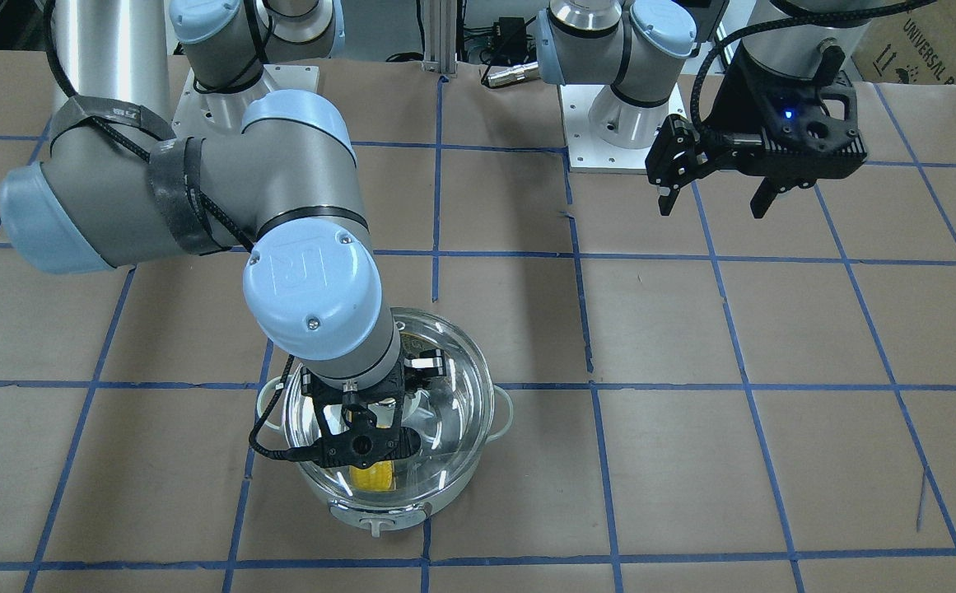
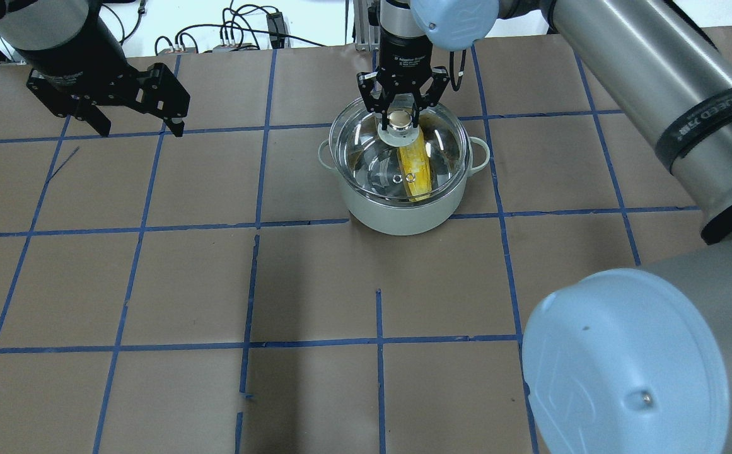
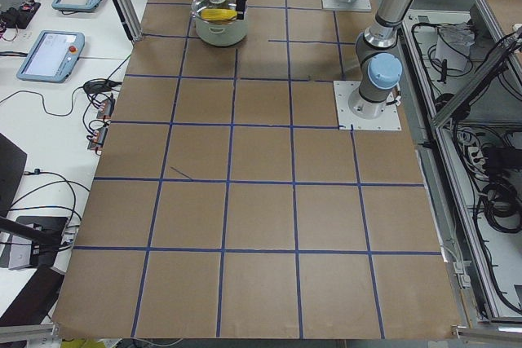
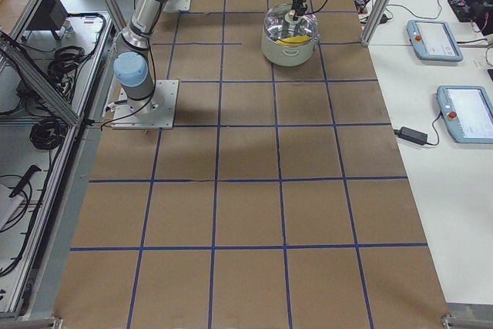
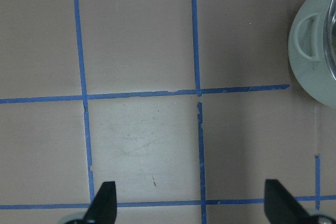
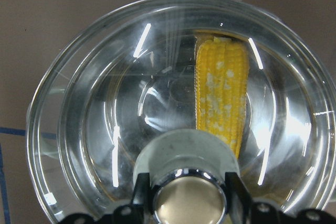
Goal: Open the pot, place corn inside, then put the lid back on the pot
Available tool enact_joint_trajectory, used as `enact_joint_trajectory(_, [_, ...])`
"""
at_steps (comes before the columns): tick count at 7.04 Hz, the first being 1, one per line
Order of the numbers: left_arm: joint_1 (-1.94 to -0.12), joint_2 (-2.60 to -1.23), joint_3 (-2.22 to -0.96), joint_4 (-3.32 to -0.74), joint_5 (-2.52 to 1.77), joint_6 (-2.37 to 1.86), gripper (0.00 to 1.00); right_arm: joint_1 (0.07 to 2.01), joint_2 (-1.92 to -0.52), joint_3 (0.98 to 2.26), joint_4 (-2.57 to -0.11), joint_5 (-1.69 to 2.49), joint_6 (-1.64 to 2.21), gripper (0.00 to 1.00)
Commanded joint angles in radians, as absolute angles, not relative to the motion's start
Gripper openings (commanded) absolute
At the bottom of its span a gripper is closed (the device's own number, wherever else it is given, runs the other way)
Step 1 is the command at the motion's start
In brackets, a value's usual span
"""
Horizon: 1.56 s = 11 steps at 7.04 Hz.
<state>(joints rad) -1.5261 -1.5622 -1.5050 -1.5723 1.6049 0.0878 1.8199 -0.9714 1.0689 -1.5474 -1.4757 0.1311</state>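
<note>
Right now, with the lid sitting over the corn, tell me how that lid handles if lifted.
The lid looks like rigid clear glass, so probably heavy for its size and breakable. Its knob is polished steel, likely slippery in the right gripper. Round-rimmed, it might roll on edge.

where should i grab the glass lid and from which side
Grip the lid by its central knob, coming straight down from above. The dome is wide, smooth glass seated on the pot, with no edge to pinch. The knob stands upright and is narrow enough for a two-finger pinch, as the right gripper shows.
</note>
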Motion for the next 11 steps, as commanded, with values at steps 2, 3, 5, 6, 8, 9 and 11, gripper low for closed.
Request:
enact_joint_trajectory(2, [-1.525,-1.562,-1.505,-1.572,1.605,0.089,1.0,1.813,-0.971,1.071,-1.546,-1.477,0.126,0.08])
enact_joint_trajectory(3, [-1.525,-1.56,-1.505,-1.572,1.605,0.089,1.0,1.813,-0.973,1.072,-1.546,-1.477,0.126,0.08])
enact_joint_trajectory(5, [-1.525,-1.56,-1.505,-1.572,1.605,0.087,1.0,1.815,-0.973,1.072,-1.525,-1.477,0.127,0.08])
enact_joint_trajectory(6, [-1.525,-1.56,-1.505,-1.572,1.605,0.087,1.0,1.815,-0.974,1.072,-1.517,-1.477,0.129,0.08])
enact_joint_trajectory(8, [-1.525,-1.56,-1.505,-1.572,1.605,0.087,1.0,1.813,-0.973,1.069,-1.511,-1.477,0.129,0.08])
enact_joint_trajectory(9, [-1.525,-1.56,-1.505,-1.572,1.605,0.087,1.0,1.81,-0.973,1.066,-1.511,-1.477,0.126,0.09])
enact_joint_trajectory(11, [-1.525,-1.56,-1.505,-1.572,1.605,0.087,1.0,1.807,-0.971,1.062,-1.511,-1.477,0.126,0.76])
